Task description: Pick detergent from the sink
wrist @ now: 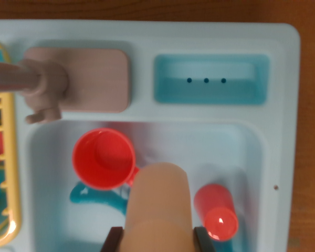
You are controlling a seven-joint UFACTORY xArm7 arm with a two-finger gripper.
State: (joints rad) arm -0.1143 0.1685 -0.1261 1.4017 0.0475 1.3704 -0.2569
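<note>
Pincer [158, 239]: jaws clamped on tan detergent bottle [158, 202] | sink [147, 139]: held 1 red cup [104, 158], 1 red cylinder [216, 212], teal item [92, 197] | faucet [39, 84]: upper left.

There was one view only. The wrist camera looked straight down, from close above, into the sink [147, 31], with the gripper [157, 239] at the picture's bottom edge.

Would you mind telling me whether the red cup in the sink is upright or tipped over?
Upright. The red cup stands in the sink basin with its round mouth facing the camera, its inner floor visible and apparently empty.
</note>
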